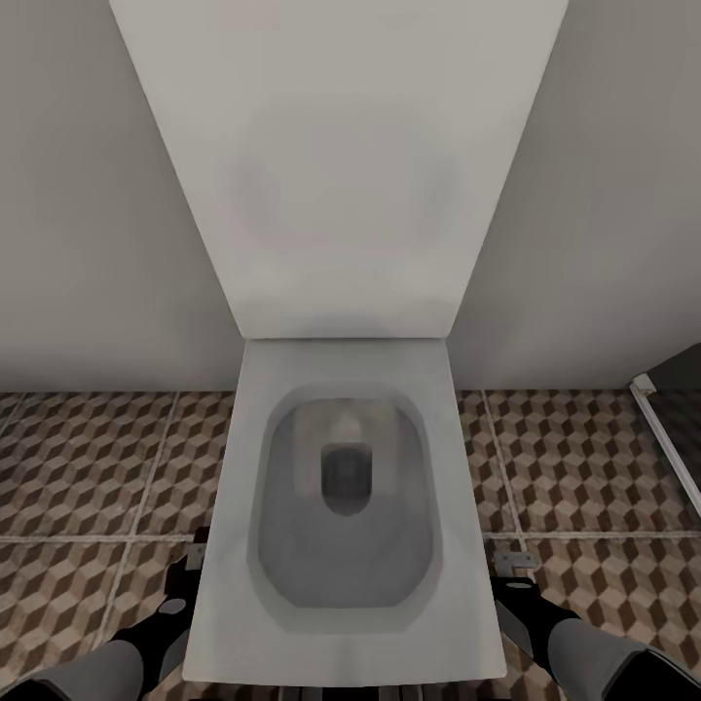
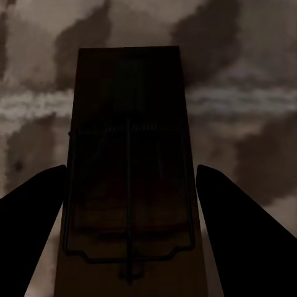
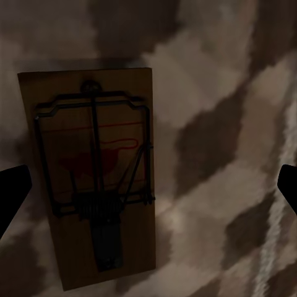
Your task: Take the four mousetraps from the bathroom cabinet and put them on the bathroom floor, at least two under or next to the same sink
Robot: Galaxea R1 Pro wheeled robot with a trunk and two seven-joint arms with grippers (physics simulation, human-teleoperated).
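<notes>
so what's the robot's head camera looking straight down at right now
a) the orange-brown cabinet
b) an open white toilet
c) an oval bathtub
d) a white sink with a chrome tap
b: the head view shows a white toilet with its lid raised against the wall, standing on the cube-patterned floor, with the left gripper and right gripper low at either side of the bowl.

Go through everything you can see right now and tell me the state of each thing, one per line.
Toilet: lid raised against the wall, bowl open.
Left mousetrap: lying flat between the left gripper's fingers, grip not confirmed.
Right mousetrap: flat on the bathroom floor, wire bar down, between the right gripper's wide-apart fingers, untouched.
Left gripper: low beside the toilet.
Right gripper: low beside the toilet, open.
</notes>
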